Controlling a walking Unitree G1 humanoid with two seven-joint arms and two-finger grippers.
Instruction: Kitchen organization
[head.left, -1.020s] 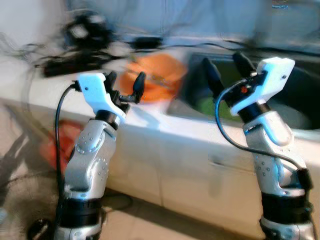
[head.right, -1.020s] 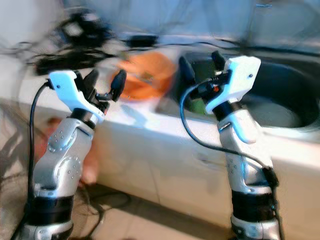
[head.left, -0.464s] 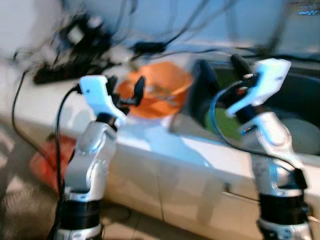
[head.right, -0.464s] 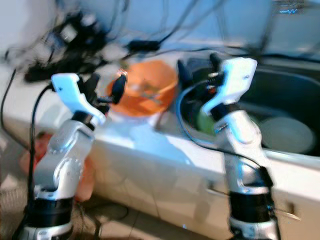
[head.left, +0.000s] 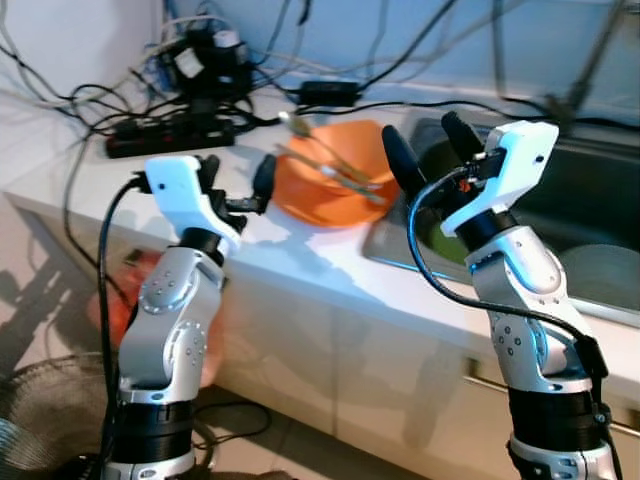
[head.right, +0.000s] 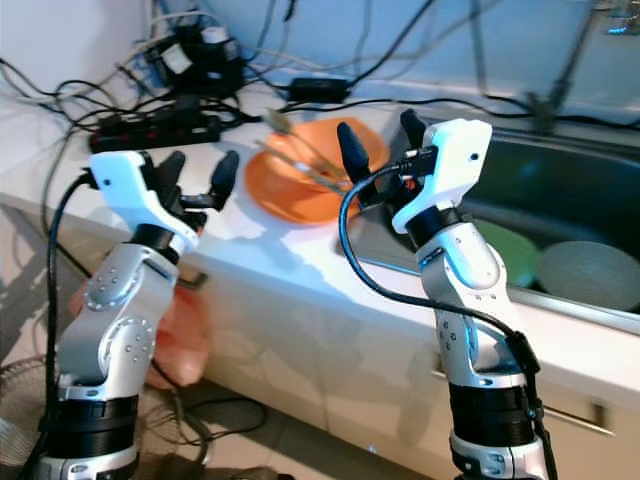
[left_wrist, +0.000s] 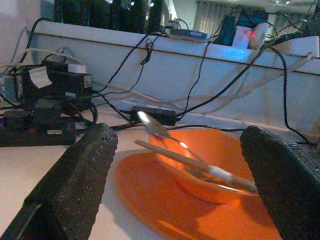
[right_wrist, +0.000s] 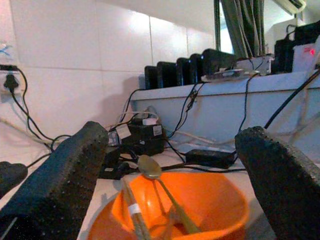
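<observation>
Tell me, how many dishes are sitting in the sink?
2: a green plate nearer the robot's right arm and a grey plate beside it, farther right. The arm hides part of the sink, so more may be there.

A bowl is sitting on a plate on the counter, left of the sink; a spoon is resting in it, power strip behind.

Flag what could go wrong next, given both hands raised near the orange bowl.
The spoon and chopsticks lean loosely over the orange bowl rim; a nudge from the open right hand might flip them out. The open left hand could snag cables near the power strip.
</observation>
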